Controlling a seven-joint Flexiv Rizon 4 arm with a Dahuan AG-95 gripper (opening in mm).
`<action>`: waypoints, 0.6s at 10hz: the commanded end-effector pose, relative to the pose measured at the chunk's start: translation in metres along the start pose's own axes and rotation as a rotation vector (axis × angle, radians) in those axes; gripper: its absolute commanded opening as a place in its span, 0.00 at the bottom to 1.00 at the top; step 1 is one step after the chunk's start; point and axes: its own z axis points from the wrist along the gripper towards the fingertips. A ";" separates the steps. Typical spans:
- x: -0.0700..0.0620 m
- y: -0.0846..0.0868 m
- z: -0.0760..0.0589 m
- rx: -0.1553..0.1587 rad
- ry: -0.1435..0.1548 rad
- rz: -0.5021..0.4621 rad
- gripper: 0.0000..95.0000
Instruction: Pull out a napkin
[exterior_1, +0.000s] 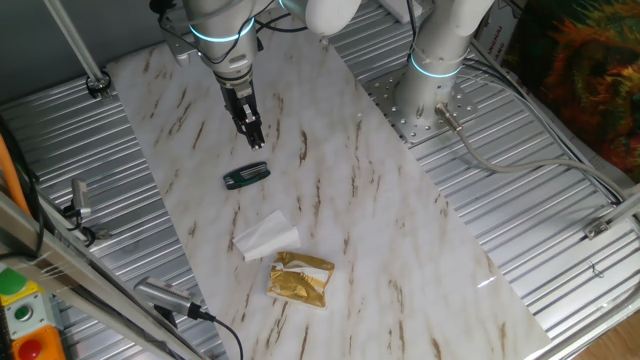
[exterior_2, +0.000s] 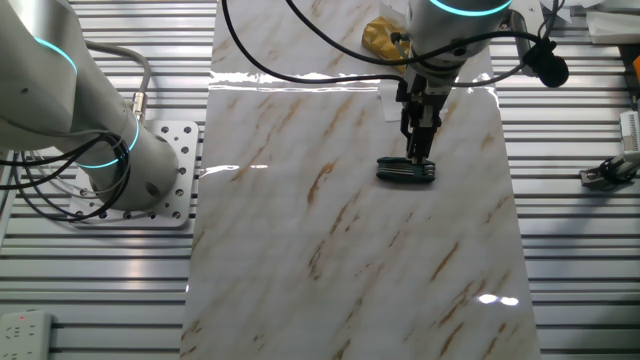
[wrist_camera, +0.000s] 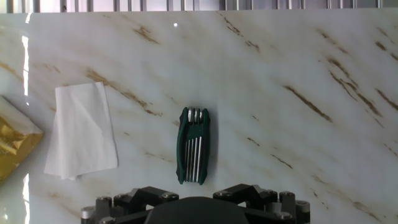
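Observation:
A white napkin lies beside a shiny gold foil packet (exterior_1: 300, 280); both also show at the left of the hand view, the napkin (wrist_camera: 81, 130) and the packet (wrist_camera: 12, 143). My gripper (exterior_1: 255, 140) hangs over the marble board with its fingers wide open and empty, high up near a dark green folding multi-tool (exterior_1: 246, 177). In the other fixed view the gripper (exterior_2: 418, 155) stands right over the tool (exterior_2: 406, 171). The hand view shows the tool (wrist_camera: 193, 145) in front of the hand; the fingertips are at the bottom of the frame.
The marble board (exterior_1: 400, 230) lies on a ribbed metal table. The arm's base (exterior_1: 435, 90) stands at the board's far right edge. A clamp (exterior_1: 80, 205) and a cable plug (exterior_1: 165, 298) sit at the left edge.

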 end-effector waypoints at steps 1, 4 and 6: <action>0.000 0.000 0.000 0.012 0.039 0.008 0.00; 0.000 0.000 -0.001 -0.058 0.059 0.042 0.00; 0.000 0.000 -0.001 -0.050 0.063 0.042 0.00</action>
